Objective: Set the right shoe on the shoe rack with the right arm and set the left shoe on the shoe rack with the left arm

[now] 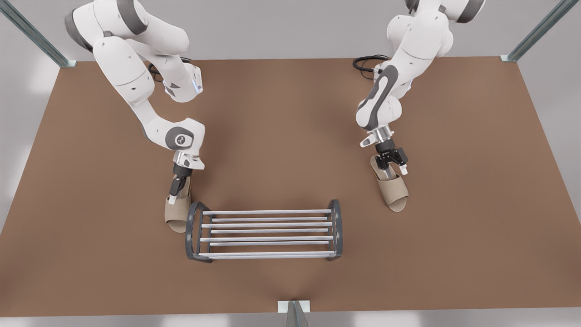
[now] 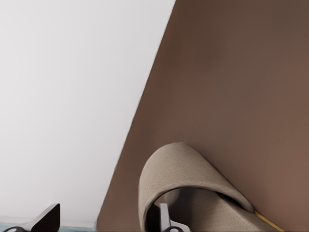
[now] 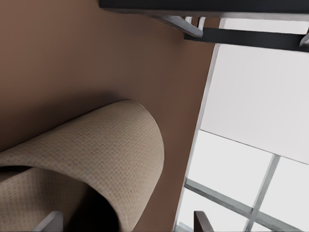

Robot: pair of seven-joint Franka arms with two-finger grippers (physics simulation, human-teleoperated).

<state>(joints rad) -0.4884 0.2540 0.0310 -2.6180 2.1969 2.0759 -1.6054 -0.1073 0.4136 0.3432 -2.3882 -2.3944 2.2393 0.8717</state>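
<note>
**Brown tabletop, two beige slippers, one rack, two arms**

Front view. Brown board forms the table point(image 1: 290, 113), and one shoe rack point(image 1: 194, 227) stands on it near the front edge. The rack has two dark grey arched end frames joined by roughly eight silver rods, and no shoe lies on it. Two beige open-toed slippers rest on the table. The right shoe point(image 1: 176, 218) lies at the front view's left, just beside the rack's end frame. The left shoe point(image 1: 394, 193) lies at the front view's right, well apart from the rack. Two white arms reach down, one over each slipper. The right gripper point(image 1: 174, 195) is down at the strap of the right shoe. The left gripper point(image 1: 394, 168) is down at the strap of the left shoe, its two fingers spread.

Left wrist view. The left gripper point(image 2: 104, 220) shows two dark fingers set wide apart. One sits at the mouth of the left shoe's point(image 2: 193, 179) strap and the other stands clear to the outside, so nothing is clamped. The table point(image 2: 241, 72) runs beyond it to an edge.

Right wrist view. The right gripper point(image 3: 125, 224) also shows two fingers far apart, gaping at the side of the right shoe's point(image 3: 106, 145) woven strap without pinching it. The shoe rack point(image 3: 241, 36) stands near, past the slipper's toe, on the table point(image 3: 72, 48).
</note>
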